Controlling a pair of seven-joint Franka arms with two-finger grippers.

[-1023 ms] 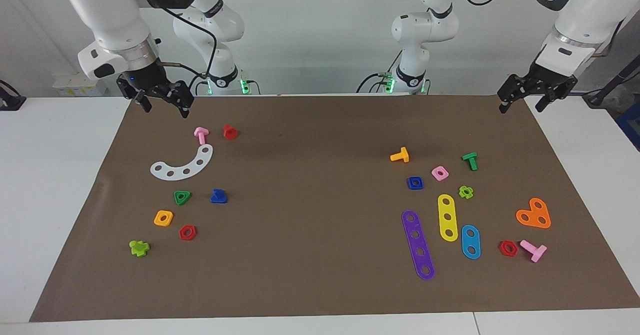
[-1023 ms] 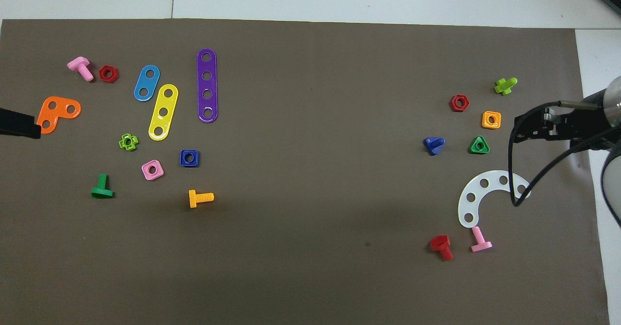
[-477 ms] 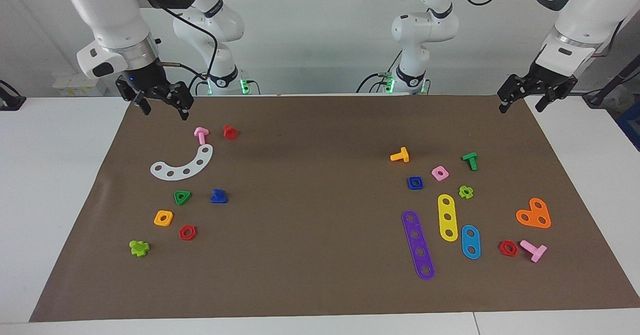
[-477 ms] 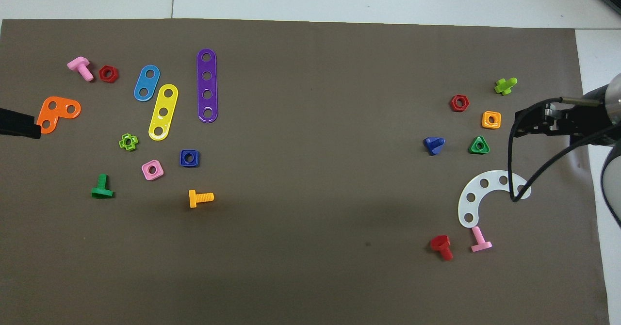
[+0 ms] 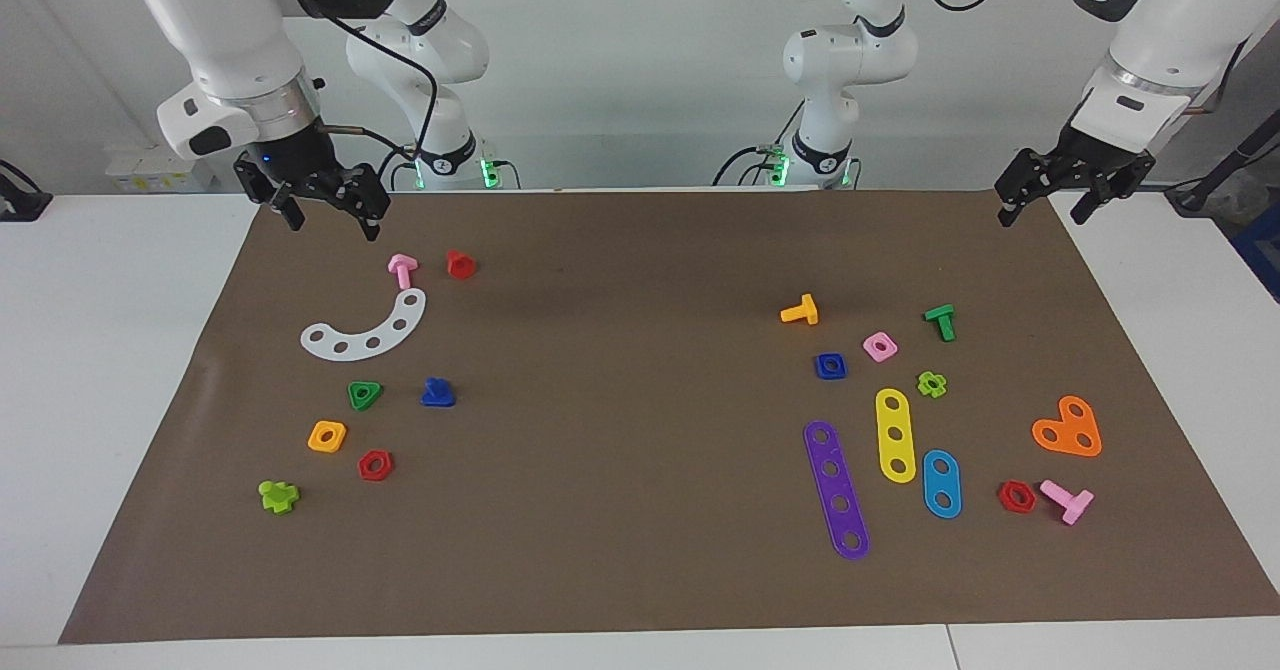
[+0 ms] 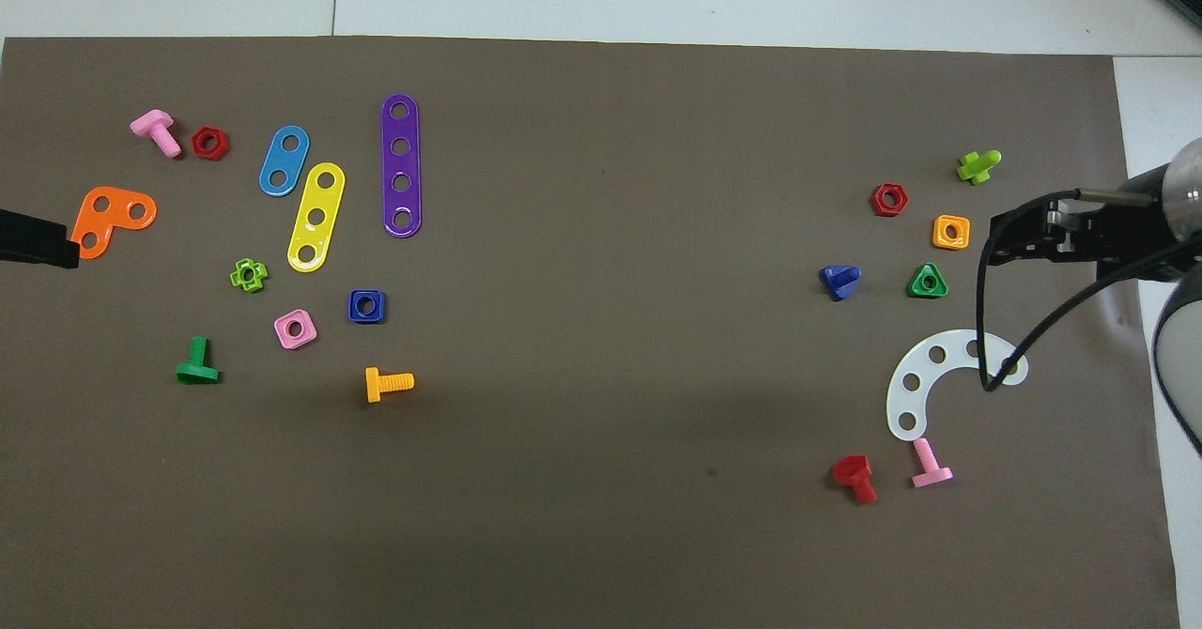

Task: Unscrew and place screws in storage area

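Observation:
The blue screw (image 5: 438,393) with a triangular head lies on its head, stem up, on the brown mat, beside a green triangular nut (image 5: 364,394). It also shows in the overhead view (image 6: 839,281). It lies in the storage area (image 5: 300,390), the stretch of mat with the white curved strip (image 5: 368,330) and the orange (image 5: 327,436) and red (image 5: 375,465) nuts. My right gripper (image 5: 332,220) hangs open and empty over the mat's edge by the robots, apart from the screw. My left gripper (image 5: 1043,212) waits open and empty over the mat's corner at the left arm's end.
A pink screw (image 5: 402,270), a red screw (image 5: 460,264) and a lime screw (image 5: 278,496) also lie around the white strip. Toward the left arm's end lie purple (image 5: 836,489), yellow (image 5: 895,434) and blue (image 5: 941,483) strips, an orange plate (image 5: 1068,428), and several nuts and screws.
My right gripper has shifted slightly above the mat's edge. The left arm and all parts on the mat have not moved.

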